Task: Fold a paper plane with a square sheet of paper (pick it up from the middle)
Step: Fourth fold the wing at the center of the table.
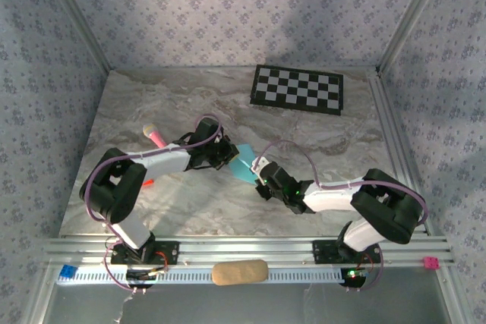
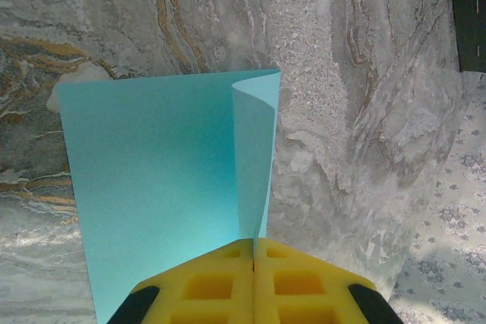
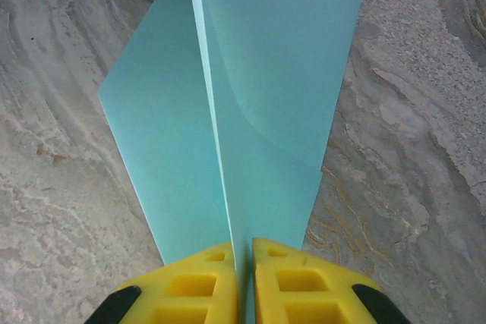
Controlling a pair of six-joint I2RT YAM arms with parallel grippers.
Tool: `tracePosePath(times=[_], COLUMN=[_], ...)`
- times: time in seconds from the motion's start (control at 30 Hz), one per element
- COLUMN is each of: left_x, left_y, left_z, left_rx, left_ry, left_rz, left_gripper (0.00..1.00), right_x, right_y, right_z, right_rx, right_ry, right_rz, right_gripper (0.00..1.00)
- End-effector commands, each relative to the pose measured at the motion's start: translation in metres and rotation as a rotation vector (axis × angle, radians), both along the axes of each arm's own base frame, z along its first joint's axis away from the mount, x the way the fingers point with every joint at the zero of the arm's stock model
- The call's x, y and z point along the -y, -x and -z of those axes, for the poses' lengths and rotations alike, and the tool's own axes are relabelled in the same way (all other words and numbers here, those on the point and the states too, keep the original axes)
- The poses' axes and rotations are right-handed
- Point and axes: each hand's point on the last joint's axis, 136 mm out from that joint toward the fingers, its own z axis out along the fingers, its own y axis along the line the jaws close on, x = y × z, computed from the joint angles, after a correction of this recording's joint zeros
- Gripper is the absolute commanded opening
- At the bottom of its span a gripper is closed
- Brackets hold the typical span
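Note:
The square sheet of paper (image 1: 244, 163), light blue and bent along a crease, hangs between my two grippers over the middle of the marble table. In the left wrist view the sheet (image 2: 167, 187) spreads out to the left with one flap curling upright. My left gripper (image 2: 254, 240) is shut on its near edge, yellow pads pressed together. In the right wrist view the paper (image 3: 258, 96) stands as a ridge running into my right gripper (image 3: 243, 242). Those jaws are slightly parted, with the paper resting against the left pad. From above, the left gripper (image 1: 230, 153) and right gripper (image 1: 258, 174) face each other across the sheet.
A black-and-white checkerboard mat (image 1: 298, 89) lies at the back right. A pink marker pen (image 1: 154, 136) lies beside the left arm, with a small orange piece (image 1: 146, 183) nearer the front. A tan pad (image 1: 239, 272) sits on the front rail. Patterned walls enclose the table.

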Motion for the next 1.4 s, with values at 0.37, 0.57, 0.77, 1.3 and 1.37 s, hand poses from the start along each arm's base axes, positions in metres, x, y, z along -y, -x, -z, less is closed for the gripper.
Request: tracePosePath(times=[0.37,0.57,0.77,1.3,1.37], left_x=[0.0,-0.011,-0.025,-0.032,-0.028], left_y=[-0.004,-0.005,-0.003,0.006,0.006], left_z=[-0.007,-0.017,-0.026,-0.013,-0.01], left_rx=[-0.004,0.044,0.076,0.07,0.059], left_ry=[0.002,-0.039,-0.087,-0.092,-0.076], left_rz=[-0.008,-0.024,-0.054,-0.05,-0.034], left_gripper=[0.2,0.4,0.45,0.23,0.19], right_x=[-0.006,-0.011,-0.019,-0.022,-0.024], right_y=[-0.002,0.001,0.0,0.0,0.001], right_z=[-0.004,0.005,0.012,0.028,0.028], right_rx=[-0.018,-0.103,-0.185,-0.444,-0.475], right_ry=[-0.039,-0.095,-0.16,-0.288,-0.304], right_rz=[0.006,0.012,0.019,0.082,0.081], right_gripper=[0.0,0.0,0.0,0.0,0.0])
